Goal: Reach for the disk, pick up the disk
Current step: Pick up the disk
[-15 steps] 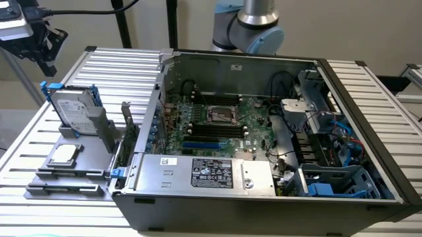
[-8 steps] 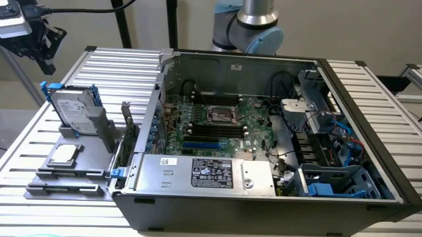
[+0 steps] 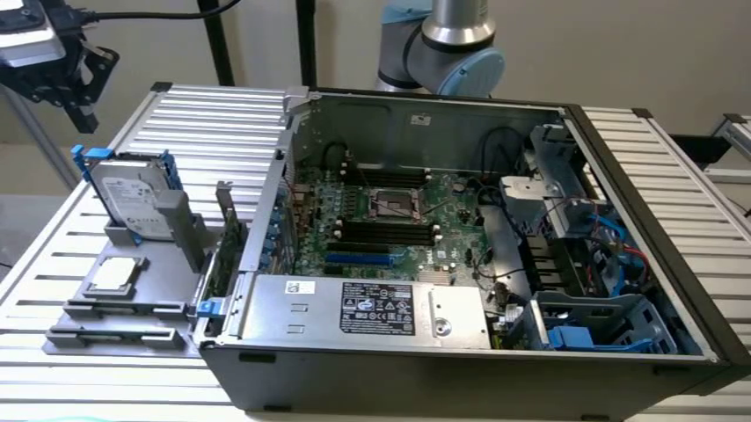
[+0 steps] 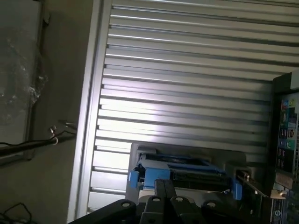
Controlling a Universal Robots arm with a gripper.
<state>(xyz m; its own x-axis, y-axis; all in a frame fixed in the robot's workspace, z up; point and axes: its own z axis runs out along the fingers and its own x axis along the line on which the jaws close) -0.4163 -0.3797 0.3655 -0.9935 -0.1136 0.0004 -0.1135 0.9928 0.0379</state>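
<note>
Hovering near the upright disk [image 3: 127, 198], gripper [image 3: 83, 105]: open or closed, cannot tell; disk likely stiff, dense, fragile; clamp its blue-framed edges.

We list two views: exterior, high, oblique over case [image 3: 470, 378] and table [image 3: 681, 176]; wrist, nearer, facing down; both share table and disk [image 4: 196, 168].

Disk [image 3: 123, 195] upright beside case [image 3: 411, 380]

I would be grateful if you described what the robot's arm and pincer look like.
The arm is a silver-grey tube with a rounded pale blue joint. The pincer is black and angular, attached to a light grey housing, with a black cable trailing from it.
</note>
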